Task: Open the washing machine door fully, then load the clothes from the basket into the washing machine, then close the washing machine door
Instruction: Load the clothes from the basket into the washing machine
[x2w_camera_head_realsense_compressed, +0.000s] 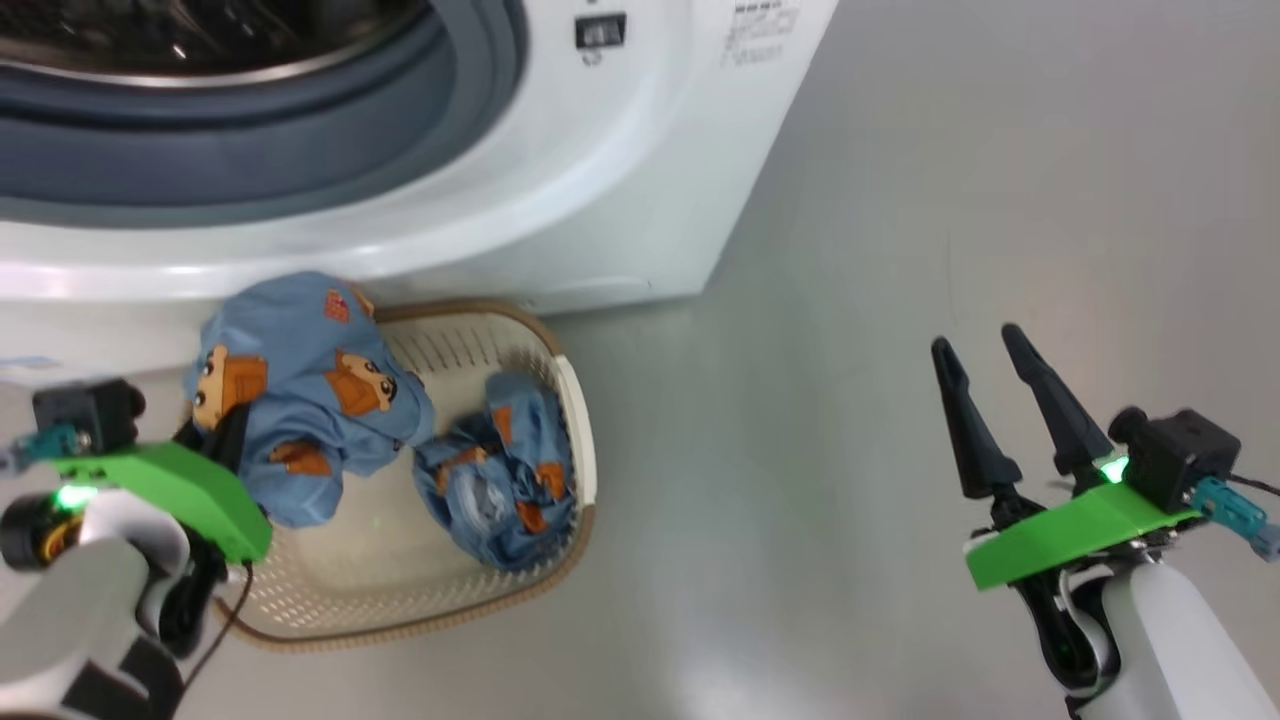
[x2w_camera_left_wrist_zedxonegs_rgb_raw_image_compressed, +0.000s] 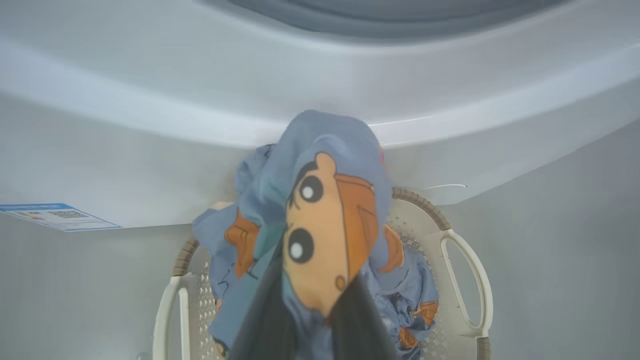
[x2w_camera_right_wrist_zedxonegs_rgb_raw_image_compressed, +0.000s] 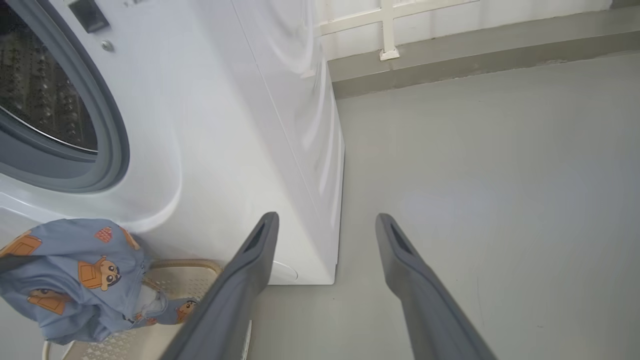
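Drooping garment — long axis downward

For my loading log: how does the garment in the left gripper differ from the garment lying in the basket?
The held garment is pinched in the shut left gripper; the other garment lies free in the basket. The held garment hangs raised over the basket's left side; the other garment rests low at its right. The held garment looks spread out, the other garment crumpled. Both are blue with orange cartoon figures.
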